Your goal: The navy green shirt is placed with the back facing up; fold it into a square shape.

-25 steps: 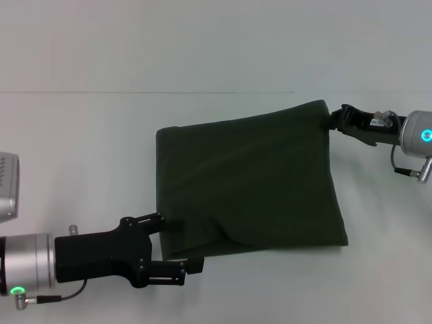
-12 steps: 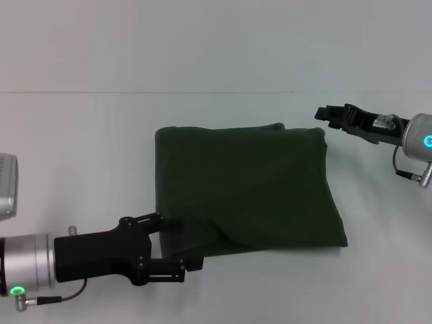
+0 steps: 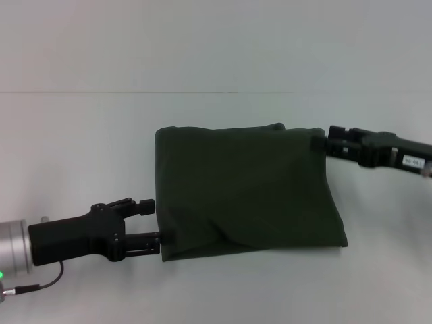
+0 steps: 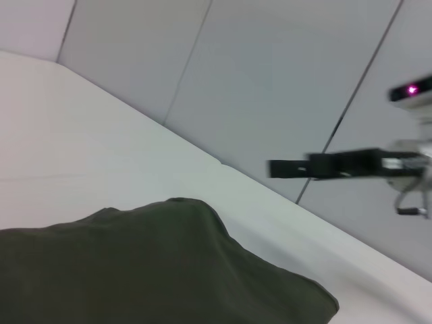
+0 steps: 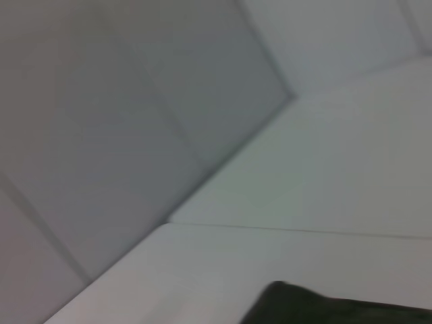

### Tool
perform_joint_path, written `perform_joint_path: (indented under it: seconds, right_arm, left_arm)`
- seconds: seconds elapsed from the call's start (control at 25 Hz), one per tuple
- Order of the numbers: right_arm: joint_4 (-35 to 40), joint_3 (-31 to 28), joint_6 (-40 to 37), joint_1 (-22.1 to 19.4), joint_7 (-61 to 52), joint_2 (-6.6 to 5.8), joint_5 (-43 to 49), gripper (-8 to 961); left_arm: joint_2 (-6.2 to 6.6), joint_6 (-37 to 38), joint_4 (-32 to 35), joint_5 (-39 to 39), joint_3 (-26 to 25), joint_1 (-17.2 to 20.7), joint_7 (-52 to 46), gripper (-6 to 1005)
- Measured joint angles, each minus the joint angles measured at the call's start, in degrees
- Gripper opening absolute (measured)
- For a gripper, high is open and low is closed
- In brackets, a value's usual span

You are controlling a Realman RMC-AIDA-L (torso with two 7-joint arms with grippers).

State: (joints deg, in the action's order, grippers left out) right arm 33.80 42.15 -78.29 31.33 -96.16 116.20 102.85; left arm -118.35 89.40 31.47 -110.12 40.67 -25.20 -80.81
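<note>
The navy green shirt (image 3: 243, 189) lies folded into a rough square in the middle of the white table, plain side up, with a bulging fold near its front left corner. It also shows in the left wrist view (image 4: 135, 270) and as a dark corner in the right wrist view (image 5: 337, 307). My left gripper (image 3: 154, 221) is open just left of the front left corner, its lower finger at the cloth's edge and nothing between its fingers. At the far right corner my right gripper (image 3: 324, 140) is open beside the cloth; the left wrist view shows it farther off (image 4: 273, 167).
The white table (image 3: 81, 148) stretches around the shirt on all sides. Its far edge meets a pale panelled wall (image 3: 202, 40) behind.
The right gripper let go of the shirt's far right corner, which dropped flat, then rose beside that corner. The left gripper drew back to the left, off the front left corner.
</note>
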Motion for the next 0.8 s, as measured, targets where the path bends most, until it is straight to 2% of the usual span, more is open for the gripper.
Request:
perform_joint_path:
  seconds: [0.08,0.2,0.32,0.52,0.8]
  right_arm:
    - [0.96,-0.29,-5.58,-2.21,6.51,0.40,-0.63,798]
    - [1.30,-1.29,-11.91,-5.22,15.58,0.98,-1.17,794]
    - [1.09,-2.12,-14.85,-8.16,23.45,1.89,-1.13,812]
    - [-0.63,-1.97,-14.43,-12.78,32.45,3.31,-0.10,920]
    - [-7.50,-1.96,-9.94,-15.76,43.68,3.47,1.86,921]
  left_arm:
    - [0.43,0.73,0.08,-0.59,-0.48,0.16,0.01,920]
    - [1.38,3.95,0.25,-2.40,-0.43,0.29,0.64,920]
    - [1.68,6.67,0.93,-4.13,-0.66,0.76,1.72,920]
    - [0.58,6.31,2.19,-5.59,-0.70,3.13,5.92,919]
    - [-0.92,3.41,1.79,-5.63,-1.05,6.05,11.83,919]
